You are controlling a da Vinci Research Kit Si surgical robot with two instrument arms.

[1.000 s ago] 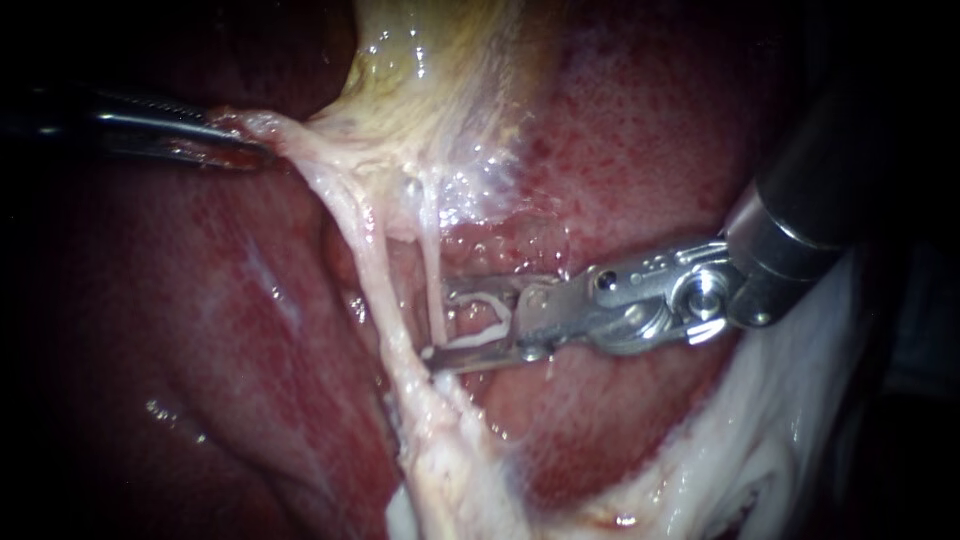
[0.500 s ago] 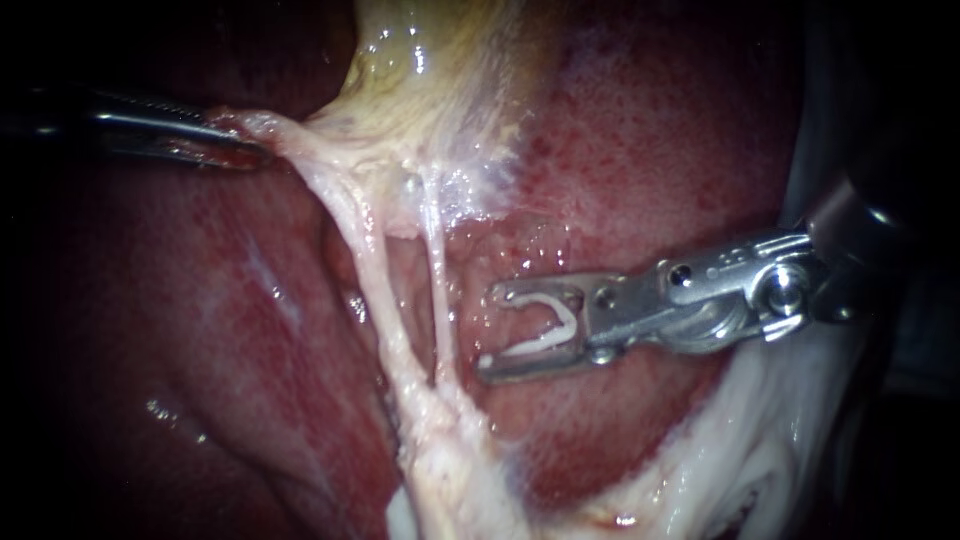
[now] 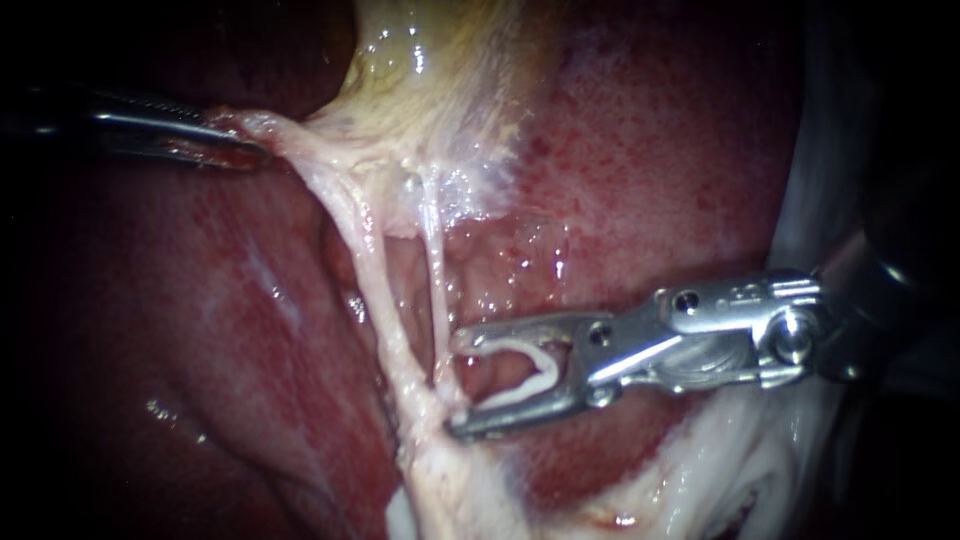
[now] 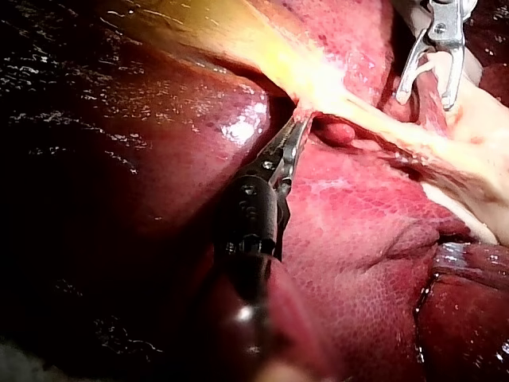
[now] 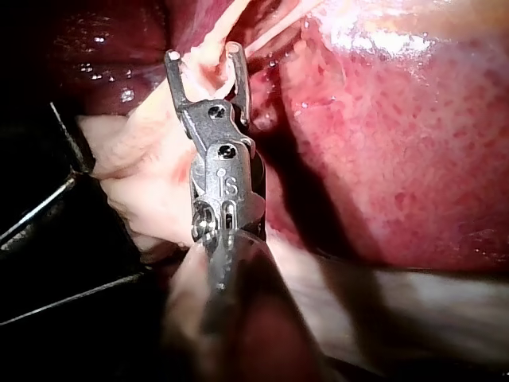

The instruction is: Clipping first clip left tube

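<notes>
The left tube [image 3: 378, 290], a pale, glistening pinkish-white cord, runs steeply down from the yellowish, wet gallbladder [image 3: 440, 80] to a thicker pale stalk below. It is taut and bare, with no clip on it. Just beside it, on the side facing my right instrument, runs a thinner whitish strand [image 3: 437, 300]; the two join lower down.

My right instrument [image 3: 454, 385], silver metal, comes in almost level. Its jaws stand wide apart and carry an open white U-shaped clip [image 3: 525, 365]. The jaw tips reach only the thinner strand, and the lower tip lies over the pale tissue where the strands meet. The left tube is not yet between them.

My left instrument [image 3: 240, 150] has its dark, slender jaws closed on the gallbladder's pale edge. It pulls this sideways over the dark red liver [image 3: 650, 150].

Risks, as I judge them: closing here would clip the wrong strand. Pushing on could snag the lower tip in the junction. A slipping left grip would slacken the tube.
</notes>
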